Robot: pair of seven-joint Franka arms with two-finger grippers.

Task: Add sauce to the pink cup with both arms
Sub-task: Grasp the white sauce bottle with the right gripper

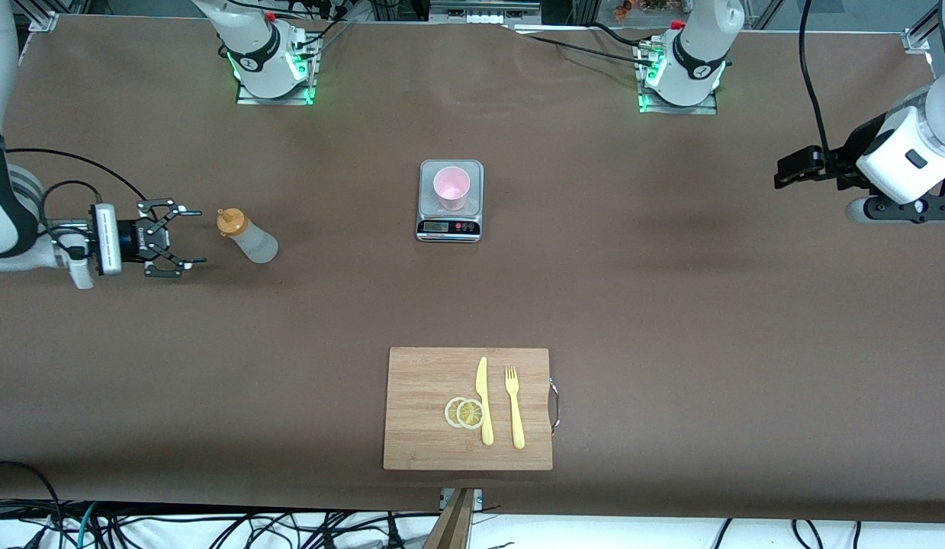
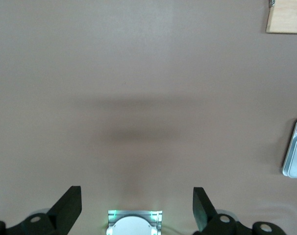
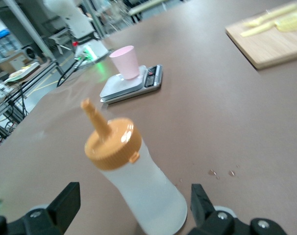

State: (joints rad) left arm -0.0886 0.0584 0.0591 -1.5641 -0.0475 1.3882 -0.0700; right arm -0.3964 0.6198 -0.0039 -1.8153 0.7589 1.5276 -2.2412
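Fingers [image 3: 65, 203] spread beside bottle [image 1: 248, 236]; scale [image 1: 450, 200] under pink cup [image 1: 451, 187]

Two white Franka arms w/ black grippers.
White rounded links w/ black joint bands are seen; bases are bolted on metal plates lit green, w/ red buttons and black cables. The right gripper [image 1: 184, 238] is built of black open-frame linkage fingers behind a white camera block; the left gripper [image 1: 785, 169] is black on a white wrist w/ a screwed bracket.
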